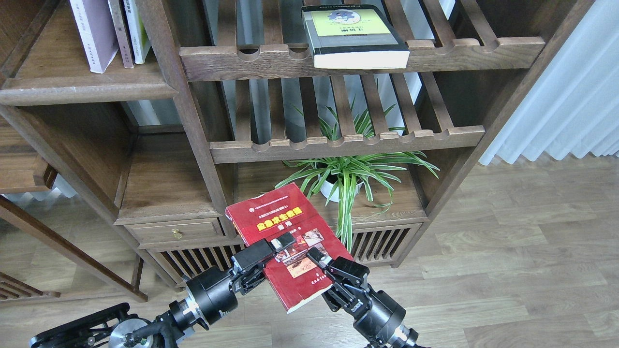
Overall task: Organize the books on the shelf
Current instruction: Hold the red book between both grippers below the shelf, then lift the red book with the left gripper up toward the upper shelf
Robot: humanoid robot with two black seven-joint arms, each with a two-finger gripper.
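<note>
Head view: left end effector (274, 247) is closing on red paperback clamped by right end effector (321, 261), cover photos facing up, spine facing toward 8 o'clock.

Single head view, forward and down

- Red book (285, 241), low centre: we see it face up, tilted.
- Black book (355, 36), top centre: flat on slats.
- Lavender book (94, 34), upper left: upright on the shelf (87, 89).
</note>
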